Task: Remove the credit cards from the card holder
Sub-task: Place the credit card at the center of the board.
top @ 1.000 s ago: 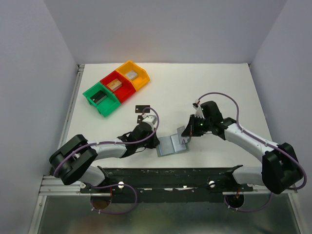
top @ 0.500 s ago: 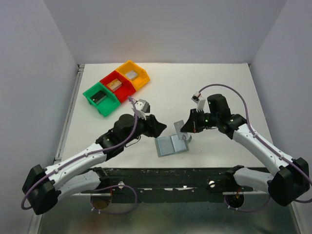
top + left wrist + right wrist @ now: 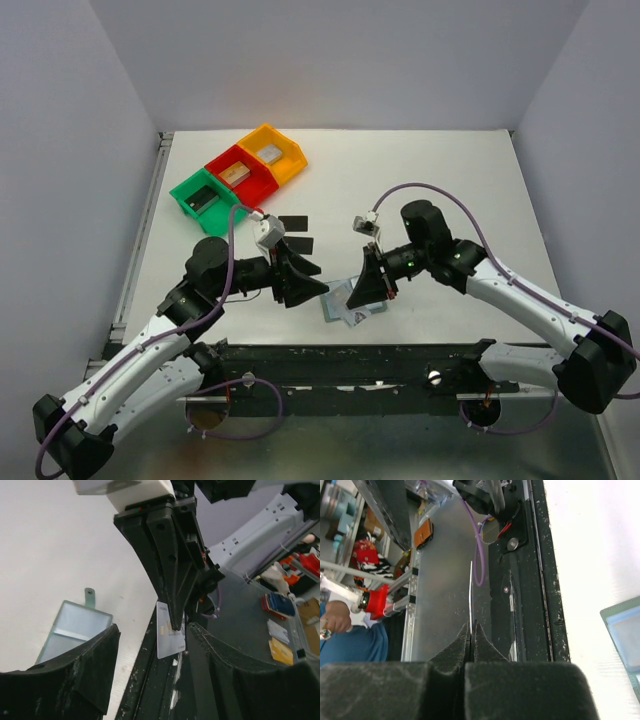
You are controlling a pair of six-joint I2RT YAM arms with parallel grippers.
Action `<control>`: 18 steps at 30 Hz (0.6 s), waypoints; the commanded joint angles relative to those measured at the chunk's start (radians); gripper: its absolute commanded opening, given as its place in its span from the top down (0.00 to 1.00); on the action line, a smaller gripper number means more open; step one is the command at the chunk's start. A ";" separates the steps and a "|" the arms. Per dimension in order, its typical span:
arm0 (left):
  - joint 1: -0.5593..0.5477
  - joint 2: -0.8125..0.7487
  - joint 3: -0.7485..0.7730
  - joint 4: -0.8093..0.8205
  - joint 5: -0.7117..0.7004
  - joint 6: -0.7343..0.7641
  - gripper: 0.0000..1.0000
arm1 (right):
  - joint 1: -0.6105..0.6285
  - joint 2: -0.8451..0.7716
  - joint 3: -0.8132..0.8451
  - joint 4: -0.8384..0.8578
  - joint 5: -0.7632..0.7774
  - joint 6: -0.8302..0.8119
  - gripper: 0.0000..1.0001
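Note:
The card holder [image 3: 345,313] lies open on the white table near the front edge, its pale inside up [image 3: 75,627]. My right gripper [image 3: 356,298] hangs over it, shut on a pale silvery credit card [image 3: 170,637] that the right wrist view shows edge-on [image 3: 471,590]. My left gripper [image 3: 322,286] is open just left of the holder and points at that card. In the left wrist view the card shows between its two fingers [image 3: 75,670], not touching them. Two black credit cards [image 3: 293,222] [image 3: 301,244] lie flat on the table behind the left gripper.
Green [image 3: 207,201], red [image 3: 240,176] and yellow [image 3: 272,152] bins holding black, tan and grey cards stand in a row at the back left. The black front rail [image 3: 350,355] runs just below the holder. White walls close in the table.
My left gripper opened and rose on the left of the holder. My right gripper moved left over the holder with the pale card. Two black cards now show on the table.

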 commanded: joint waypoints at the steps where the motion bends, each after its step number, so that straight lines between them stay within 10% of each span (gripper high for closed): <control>1: 0.011 0.028 0.022 0.009 0.241 -0.008 0.34 | 0.035 0.033 0.084 -0.125 -0.031 -0.112 1.00; 18: 0.013 0.108 -0.027 0.066 0.281 -0.040 0.68 | 0.078 0.079 0.164 -0.213 0.035 -0.163 1.00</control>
